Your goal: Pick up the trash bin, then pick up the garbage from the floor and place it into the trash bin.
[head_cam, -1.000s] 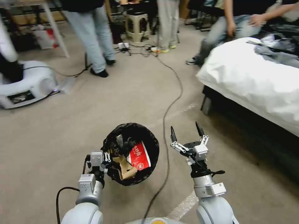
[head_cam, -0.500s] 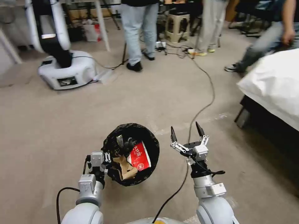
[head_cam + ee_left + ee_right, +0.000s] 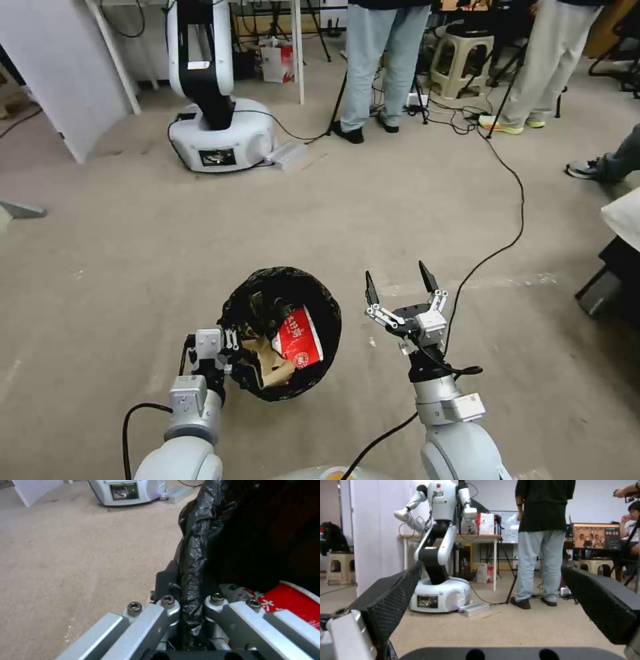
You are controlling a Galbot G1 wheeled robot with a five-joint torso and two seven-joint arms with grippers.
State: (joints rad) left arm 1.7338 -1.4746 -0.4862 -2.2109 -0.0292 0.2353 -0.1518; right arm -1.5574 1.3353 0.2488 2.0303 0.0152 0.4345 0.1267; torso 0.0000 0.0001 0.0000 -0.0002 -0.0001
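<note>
My left gripper (image 3: 230, 350) pinched the bag-lined rim of the small round black trash bin (image 3: 283, 331), red wrapper (image 3: 298, 337) and brown paper bag (image 3: 267, 363) inside; the right gripper (image 3: 397, 285) hung spread, empty. The view had swung left: bed mostly gone, open beige carpet ahead, black cable (image 3: 497, 250) right, white robot base (image 3: 220, 137) beyond.

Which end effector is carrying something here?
The left end effector: it is clamped on the trash bin rim, while the right end effector is open and empty.
</note>
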